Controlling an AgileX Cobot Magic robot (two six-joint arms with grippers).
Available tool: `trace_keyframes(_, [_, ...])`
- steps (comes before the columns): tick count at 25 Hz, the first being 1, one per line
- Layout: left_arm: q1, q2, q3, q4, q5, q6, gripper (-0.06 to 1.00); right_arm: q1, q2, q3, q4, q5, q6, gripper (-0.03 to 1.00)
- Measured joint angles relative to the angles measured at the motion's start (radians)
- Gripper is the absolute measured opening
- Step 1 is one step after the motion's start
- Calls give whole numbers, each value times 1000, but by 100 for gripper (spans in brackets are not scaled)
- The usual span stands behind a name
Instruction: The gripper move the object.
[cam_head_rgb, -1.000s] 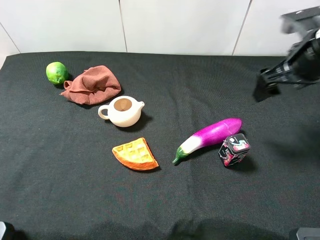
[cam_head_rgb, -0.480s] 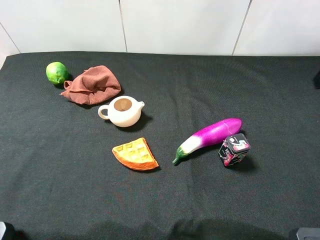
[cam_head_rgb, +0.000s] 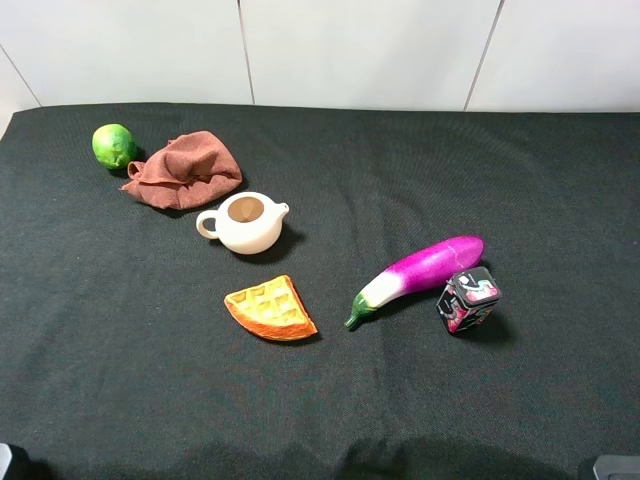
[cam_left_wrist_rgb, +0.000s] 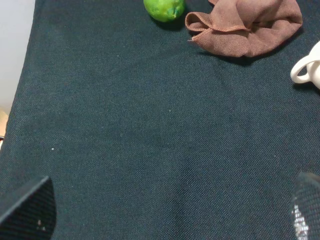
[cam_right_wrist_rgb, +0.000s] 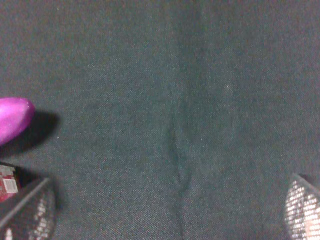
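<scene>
Black cloth covers my table (cam_head_rgb: 560, 190), with white wall panels behind it. Nearest my right jaws (cam_right_wrist_rgb: 170, 220), which stand wide apart and hold nothing, sits one object (cam_head_rgb: 468, 299), a small black tin with pink and white graphics, well below my fingertips and touching one purple eggplant (cam_head_rgb: 420, 272). My left jaws (cam_left_wrist_rgb: 170, 220) also stand parted over bare cloth. Farther from them lie one waffle wedge (cam_head_rgb: 270, 309), one cream teapot (cam_head_rgb: 246, 222), one brown rag (cam_head_rgb: 185, 168) and one green lime (cam_head_rgb: 114, 146). Both my arms are out of the high camera's sight.
</scene>
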Motion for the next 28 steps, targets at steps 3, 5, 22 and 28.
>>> trace_keyframes(3, [0, 0, 0, 0, 0, 0, 99, 0, -85, 53, 2, 0, 7, 69])
trace_keyframes(5, [0, 0, 0, 0, 0, 0, 99, 0, -135, 88, 11, 1, 7, 69])
trace_keyframes(22, [0, 0, 0, 0, 0, 0, 99, 126, -689, 233, 23, -30, -27, 69])
trace_keyframes(28, [0, 0, 0, 0, 0, 0, 99, 175, -700, 233, 23, -30, -27, 69])
